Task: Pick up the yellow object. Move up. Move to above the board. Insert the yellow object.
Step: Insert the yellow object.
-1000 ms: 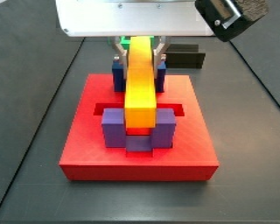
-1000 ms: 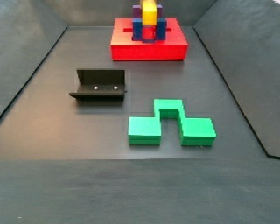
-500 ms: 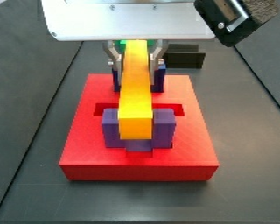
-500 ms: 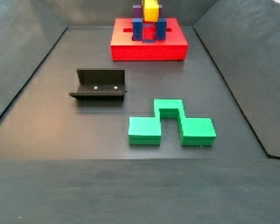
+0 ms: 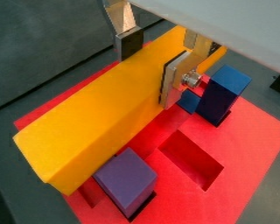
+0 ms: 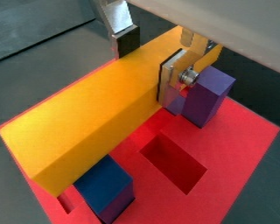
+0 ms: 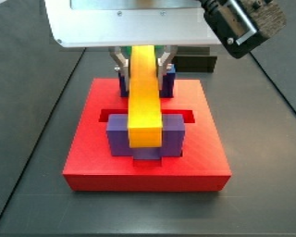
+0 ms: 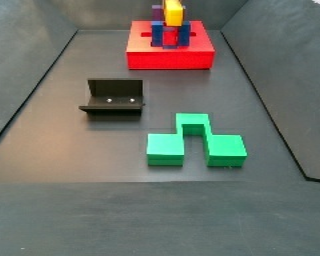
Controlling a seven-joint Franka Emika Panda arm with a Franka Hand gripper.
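The yellow object (image 7: 143,97) is a long orange-yellow bar, and my gripper (image 7: 143,59) is shut on its far part. It hangs lengthwise over the board (image 7: 89,157), a red slab, along the line between the purple-blue posts (image 7: 118,135). Both wrist views show the dark pads (image 5: 174,80) (image 6: 168,79) pressed flat on the bar's sides (image 5: 95,131) (image 6: 84,131), gripper (image 5: 152,61) (image 6: 147,59) closed on it. Below the bar lie the board's open slots (image 5: 192,157) (image 6: 171,162). I cannot tell whether the bar touches the posts. In a side view the bar (image 8: 174,12) stands above the far board (image 8: 170,58).
The fixture (image 8: 113,98) stands on the dark floor in front of the board. A green notched block (image 8: 192,143) lies nearer still. Seen from the other side, the fixture sits behind the board. Sloping walls (image 8: 36,90) bound the floor.
The gripper with the bar has shifted slightly over the board. The bar's near end now sits lower in the side view, down by the front posts. The grip has not changed.
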